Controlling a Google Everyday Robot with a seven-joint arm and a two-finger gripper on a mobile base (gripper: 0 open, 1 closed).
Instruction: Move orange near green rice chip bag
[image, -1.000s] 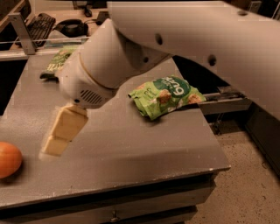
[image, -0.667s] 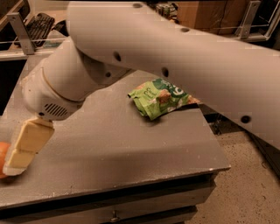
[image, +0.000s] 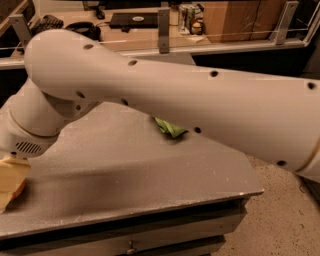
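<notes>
My gripper is at the far left edge of the camera view, low over the grey table, with its tan pad cut off by the frame. Only a thin sliver of the orange shows at the pad's right edge; the rest is hidden behind the gripper. My big white arm crosses the whole view. It hides most of the green rice chip bag, of which only a small bright green corner shows near the table's middle.
The table's front edge and right corner are close, with speckled floor beyond on the right. Behind a rail is a desk with a laptop, headphones and cans.
The arm swung left and nearer the camera. The gripper went from mid-table to the left edge onto the orange. The arm now covers most of the green bag.
</notes>
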